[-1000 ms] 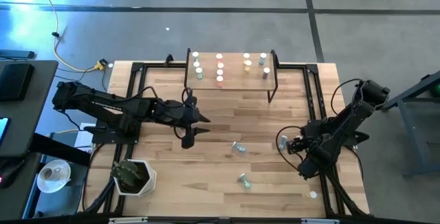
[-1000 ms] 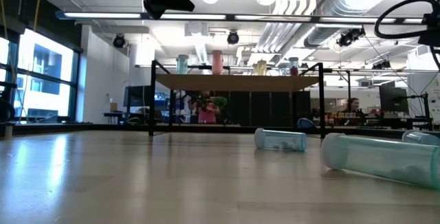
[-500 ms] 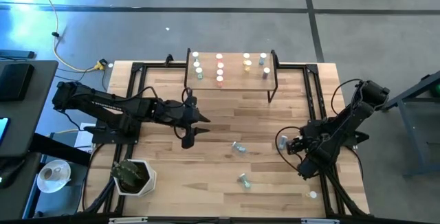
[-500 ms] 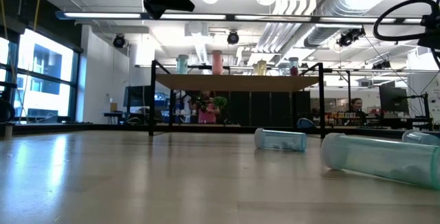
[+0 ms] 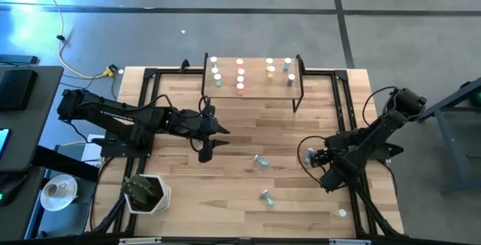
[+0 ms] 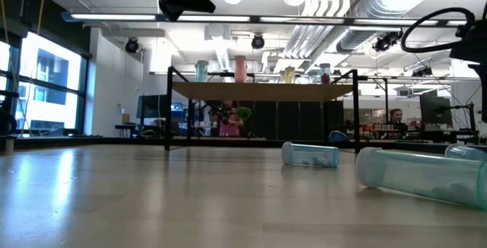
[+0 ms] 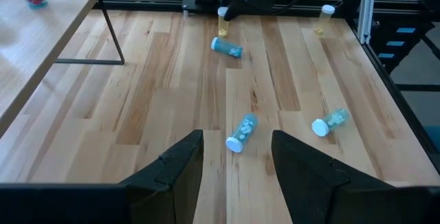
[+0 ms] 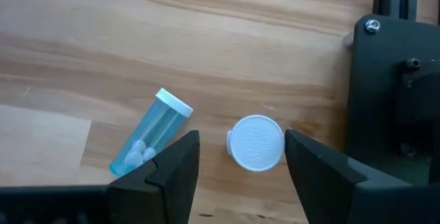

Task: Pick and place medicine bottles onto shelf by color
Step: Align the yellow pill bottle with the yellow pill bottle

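The shelf (image 5: pixel 252 86) stands at the table's far edge with several medicine bottles upright on it. Loose bottles are on the table. A blue one (image 5: pixel 261 161) and another (image 5: pixel 265 196) lie on their sides. A yellowish one (image 5: pixel 341 213) stands near the front right. One more stands upright under my right gripper (image 5: pixel 308 155), its white cap (image 8: pixel 256 143) showing. The open fingers of my right gripper (image 8: pixel 240 157) point down on either side of that cap, apart from it. My left gripper (image 5: pixel 217 140) hovers open and empty above the table's left middle.
Black frame rails (image 5: pixel 347 117) run along the table's sides, and a black bracket (image 8: pixel 395 93) sits close beside my right gripper. A white cup with a plant (image 5: pixel 146 192) stands at the front left corner. Wood with loose bottles on it lies between the two arms.
My right arm has swung a little toward the table's left edge, with its gripper still open over the upright bottle. The bottles have not moved.
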Action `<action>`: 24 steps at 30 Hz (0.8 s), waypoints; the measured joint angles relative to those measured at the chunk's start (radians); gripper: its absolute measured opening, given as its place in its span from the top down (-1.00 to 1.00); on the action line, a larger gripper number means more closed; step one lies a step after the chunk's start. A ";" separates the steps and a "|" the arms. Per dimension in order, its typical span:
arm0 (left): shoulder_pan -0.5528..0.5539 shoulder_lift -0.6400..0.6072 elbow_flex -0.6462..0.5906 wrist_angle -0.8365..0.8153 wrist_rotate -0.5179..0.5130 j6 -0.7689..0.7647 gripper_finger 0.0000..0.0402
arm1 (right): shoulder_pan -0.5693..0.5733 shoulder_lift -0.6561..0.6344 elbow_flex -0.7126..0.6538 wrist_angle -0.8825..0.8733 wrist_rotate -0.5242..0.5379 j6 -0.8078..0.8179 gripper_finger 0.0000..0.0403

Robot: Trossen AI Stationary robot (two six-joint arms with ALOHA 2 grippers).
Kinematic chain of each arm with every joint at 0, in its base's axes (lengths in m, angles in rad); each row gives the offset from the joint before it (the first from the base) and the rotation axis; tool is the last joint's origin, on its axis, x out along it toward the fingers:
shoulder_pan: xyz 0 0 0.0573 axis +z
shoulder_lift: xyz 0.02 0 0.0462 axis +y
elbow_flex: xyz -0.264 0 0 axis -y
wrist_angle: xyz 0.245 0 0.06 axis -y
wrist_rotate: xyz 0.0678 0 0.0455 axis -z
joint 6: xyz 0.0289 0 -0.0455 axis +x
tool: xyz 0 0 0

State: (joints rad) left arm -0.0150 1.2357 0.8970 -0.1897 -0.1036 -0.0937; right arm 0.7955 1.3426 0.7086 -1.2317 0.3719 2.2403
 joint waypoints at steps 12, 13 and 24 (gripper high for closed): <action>0.000 0.000 0.000 -0.001 0.000 0.018 0.20 | -0.017 0.000 0.000 0.010 -0.040 -0.016 0.31; 0.000 0.000 0.000 -0.001 0.000 0.019 0.20 | -0.017 0.000 0.000 0.010 -0.040 -0.016 0.34; 0.000 0.000 0.000 -0.001 -0.005 0.019 0.20 | -0.017 -0.001 0.021 -0.002 -0.043 -0.024 0.49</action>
State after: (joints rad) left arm -0.0147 1.2357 0.8970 -0.1902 -0.1086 -0.0750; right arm 0.7784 1.3418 0.7293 -1.2333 0.3290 2.2166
